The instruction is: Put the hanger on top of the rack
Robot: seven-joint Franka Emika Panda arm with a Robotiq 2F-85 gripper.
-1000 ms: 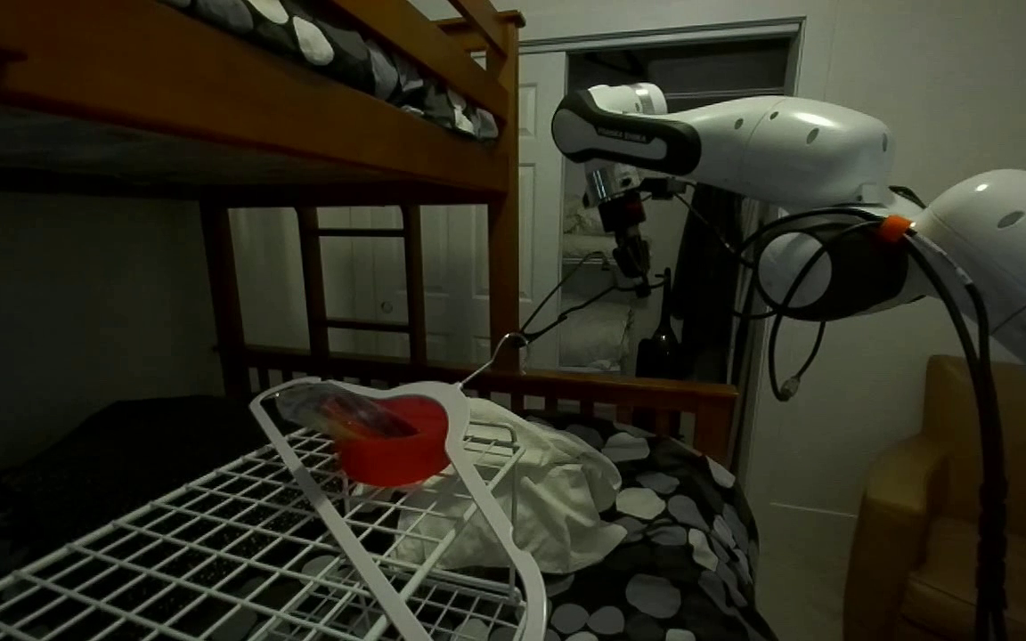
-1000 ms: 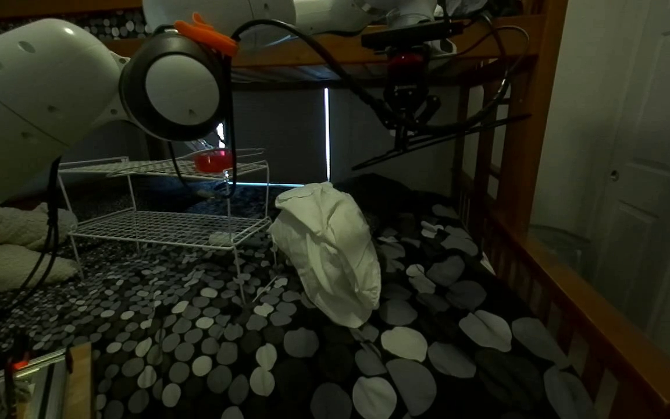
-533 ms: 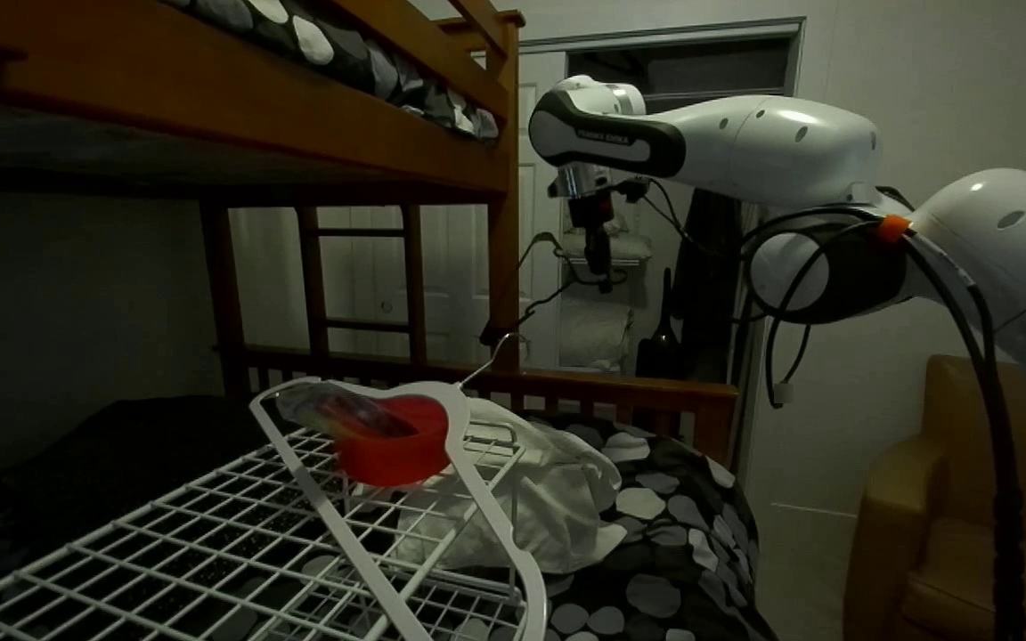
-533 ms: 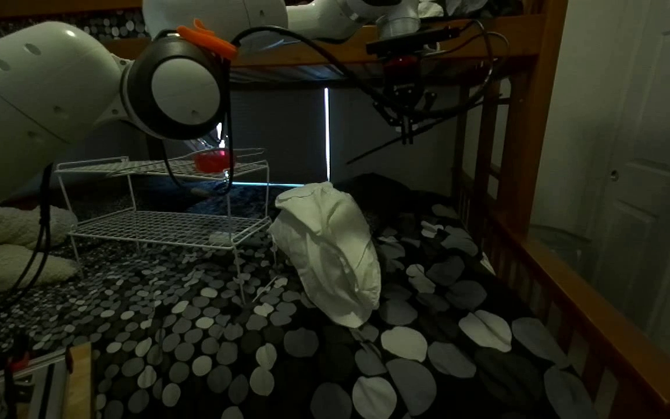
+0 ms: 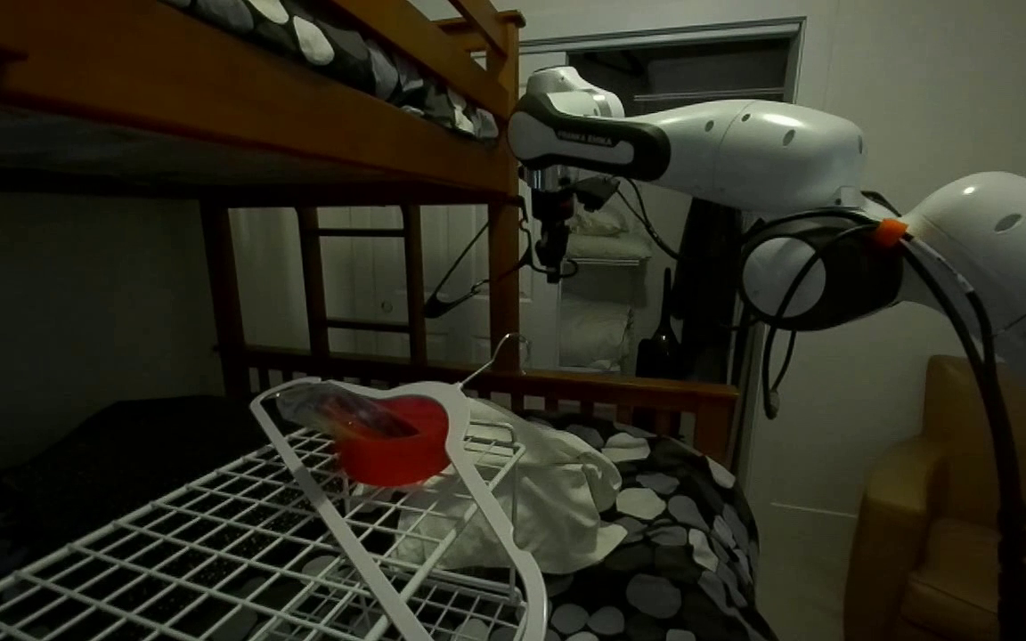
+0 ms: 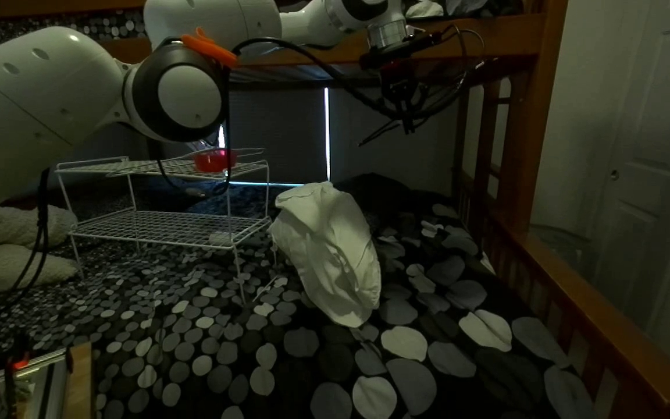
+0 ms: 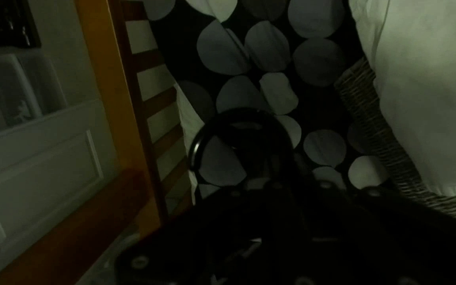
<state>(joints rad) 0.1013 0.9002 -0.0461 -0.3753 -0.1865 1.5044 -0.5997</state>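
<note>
While gripper (image 5: 553, 277) pinches it, hanger (image 5: 460, 300) looks black, slim, tilted.

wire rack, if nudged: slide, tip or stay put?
Probably light for its size: the rack is thin, open wire. It may rock or tip, since its slim legs stand on soft-looking bedding. It seems stiff, too: those legs look straight.

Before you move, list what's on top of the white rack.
A white hanger, a red round object and something see-through; the rack beneath the red round object is open wire.
</note>
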